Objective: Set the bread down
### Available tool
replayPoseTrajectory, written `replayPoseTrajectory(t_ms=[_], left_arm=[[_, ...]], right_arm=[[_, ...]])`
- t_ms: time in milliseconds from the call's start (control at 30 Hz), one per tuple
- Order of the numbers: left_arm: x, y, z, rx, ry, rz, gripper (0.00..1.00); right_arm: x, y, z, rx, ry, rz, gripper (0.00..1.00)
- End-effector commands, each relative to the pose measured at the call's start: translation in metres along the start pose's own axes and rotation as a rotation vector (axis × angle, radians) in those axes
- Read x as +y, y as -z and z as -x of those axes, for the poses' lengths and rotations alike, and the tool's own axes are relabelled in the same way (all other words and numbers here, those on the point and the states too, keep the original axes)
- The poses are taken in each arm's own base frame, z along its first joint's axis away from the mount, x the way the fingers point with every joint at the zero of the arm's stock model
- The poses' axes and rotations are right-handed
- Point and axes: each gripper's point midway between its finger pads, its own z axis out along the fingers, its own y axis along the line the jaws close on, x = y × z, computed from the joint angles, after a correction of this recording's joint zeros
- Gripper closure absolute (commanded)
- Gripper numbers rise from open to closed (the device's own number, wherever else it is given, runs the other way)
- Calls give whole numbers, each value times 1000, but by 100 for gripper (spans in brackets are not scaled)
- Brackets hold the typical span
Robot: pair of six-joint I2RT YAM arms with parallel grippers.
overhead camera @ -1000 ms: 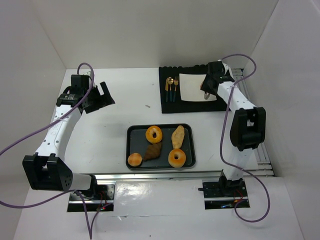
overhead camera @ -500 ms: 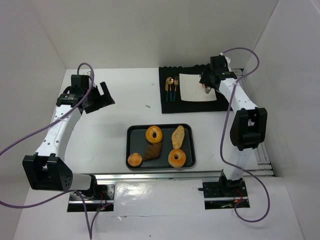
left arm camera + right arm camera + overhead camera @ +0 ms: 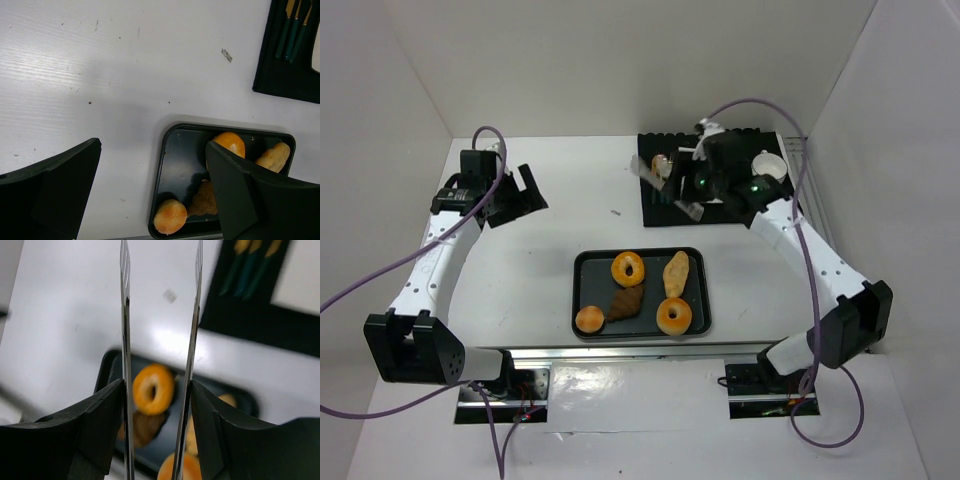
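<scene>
We found five breads in the tray [image 3: 592, 278] and tongs [image 3: 192, 340] in the right gripper [image 3: 156, 385]
The top view gave us a ring doughnut [image 3: 618, 270], a long roll [image 3: 676, 272], a dark croissant [image 3: 626, 302], a round bun [image 3: 589, 319] and a glazed doughnut [image 3: 663, 318], yet blurred the tongs; only the right wrist view showed them pinched in that gripper, tips apart, while the left gripper [image 3: 152, 145] stood wide open
</scene>
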Motion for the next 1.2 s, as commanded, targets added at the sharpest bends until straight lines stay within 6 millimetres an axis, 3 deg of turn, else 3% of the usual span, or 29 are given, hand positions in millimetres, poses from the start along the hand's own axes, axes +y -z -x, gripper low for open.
replayPoseTrajectory(t_ms=[0,67,100,133,200,333,533,800,900,1167], left_arm=[[15,3,-3,10,9,50,0],[13,3,-4,14,18,40,0],[14,1,-7,24,19,45,0],[14,2,-11,29,20,37,0],[11,8,-8,2,29,25,0],[13,10,-9,3,37,20,0],[12,12,-8,-5,35,17,0],[13,12,-5,-3,42,11,0],[14,10,-8,5,43,15,0],[13,10,-6,-3,42,11,0]], right_arm=[[44,20,-82,268,75,157,39],[58,32,-107,327,107,200,40],[78,43,-123,368,139,265,40],[90,54,-126,369,164,313,40],[107,69,-151,428,236,371,40],[125,83,-192,553,341,435,39],[139,86,-233,653,450,427,37],[135,81,-253,709,550,362,35],[133,75,-249,686,582,320,35],[136,80,-251,702,633,314,35]])
